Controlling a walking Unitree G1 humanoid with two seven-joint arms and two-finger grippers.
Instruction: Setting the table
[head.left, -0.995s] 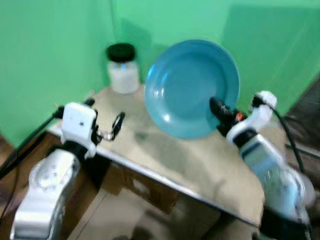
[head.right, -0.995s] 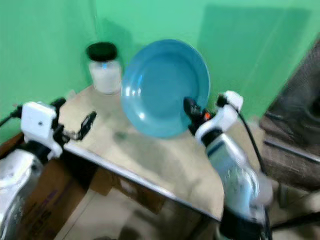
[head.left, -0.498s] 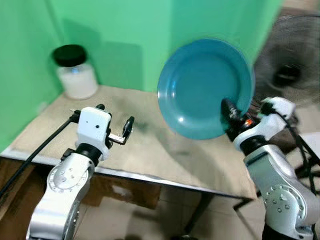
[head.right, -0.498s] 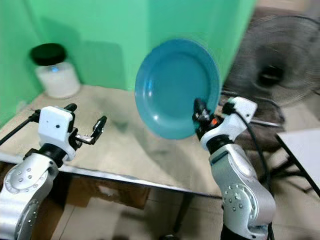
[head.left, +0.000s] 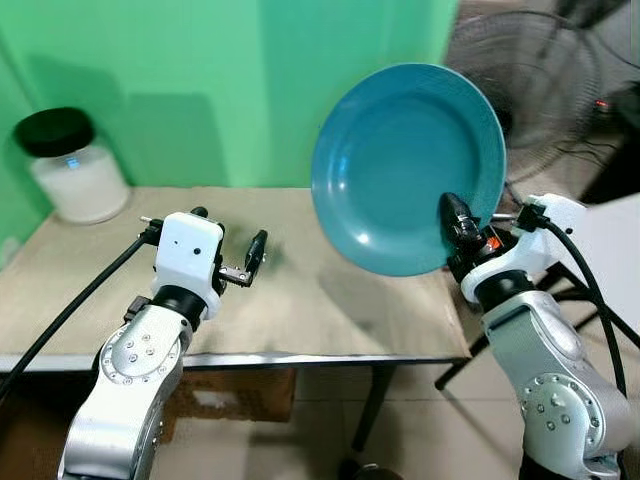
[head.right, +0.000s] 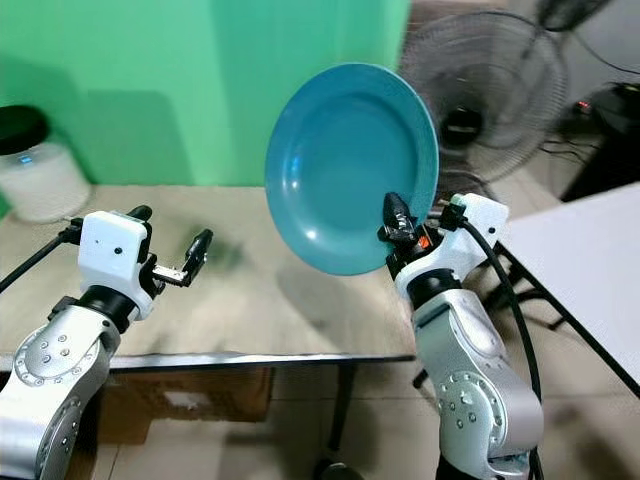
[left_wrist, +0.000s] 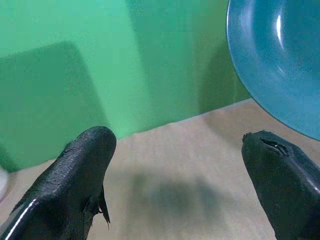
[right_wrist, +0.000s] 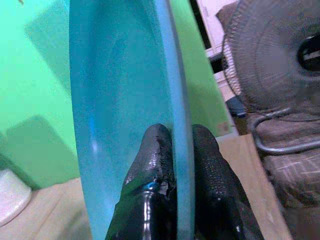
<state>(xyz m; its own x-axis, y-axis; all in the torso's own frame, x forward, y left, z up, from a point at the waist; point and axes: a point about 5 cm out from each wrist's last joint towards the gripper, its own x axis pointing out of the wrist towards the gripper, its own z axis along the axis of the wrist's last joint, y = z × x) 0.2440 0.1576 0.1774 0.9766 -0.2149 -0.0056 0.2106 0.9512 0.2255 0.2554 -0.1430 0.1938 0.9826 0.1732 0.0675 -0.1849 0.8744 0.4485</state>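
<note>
I hold the blue plate (head.left: 405, 165) upright in my right gripper (head.left: 457, 216), its 2 fingers (right_wrist: 152, 165) clamped on the lower rim, 1 on each face, so the plate's hollow side faces the camera on my head. The plate hangs in the air above the right end of the tabletop (head.left: 320, 300), touching nothing but the fingers.

My left gripper (head.left: 225, 250) hovers well above the tabletop, well apart from the plate and on its left, with its 2 fingers (left_wrist: 75, 175) spread wide and nothing between them. A black cable (head.left: 70, 310) trails from that wrist down past the tabletop's near edge.

Far from the plate, at the tabletop's back left corner, stands a jar (head.left: 70, 170) of white contents with a black lid, close against the green wall (head.left: 250, 80). Beyond the plate, off the tabletop's right end, stands a floor fan (head.right: 490, 90), and a white surface (head.right: 580, 260) lies further right.
</note>
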